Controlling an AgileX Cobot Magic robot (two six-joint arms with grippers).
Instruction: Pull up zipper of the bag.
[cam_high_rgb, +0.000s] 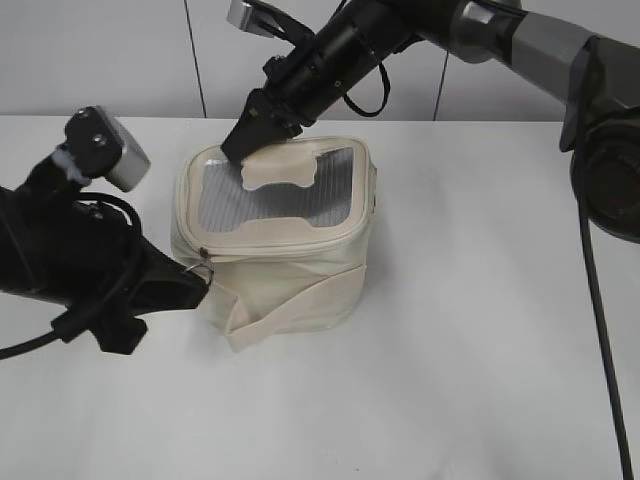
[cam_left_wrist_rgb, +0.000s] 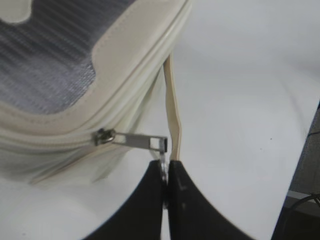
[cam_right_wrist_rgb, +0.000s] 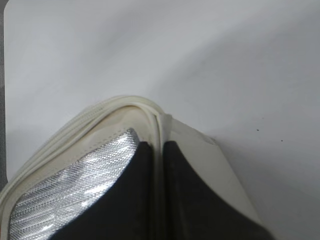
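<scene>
The cream boxy bag (cam_high_rgb: 300, 270) stands mid-table, its lid showing a grey ribbed window (cam_high_rgb: 275, 195) with a bone-shaped patch (cam_high_rgb: 280, 172). The zipper track (cam_high_rgb: 290, 242) runs round the lid rim. One silver slider (cam_left_wrist_rgb: 105, 136) sits at the bag's front left corner (cam_high_rgb: 203, 253). My left gripper (cam_left_wrist_rgb: 166, 167) is shut on its ring pull, the flat tab (cam_left_wrist_rgb: 140, 142) stretched toward me. My right gripper (cam_right_wrist_rgb: 159, 150) is shut on the lid's rim at the back left corner (cam_high_rgb: 240, 150). A second slider is not visible.
A cream strap band (cam_left_wrist_rgb: 173, 110) hangs down the bag's side beside my left jaws. The white table (cam_high_rgb: 450, 380) lies around the bag, with a grey wall behind. The right arm (cam_high_rgb: 480, 30) reaches across from the upper right.
</scene>
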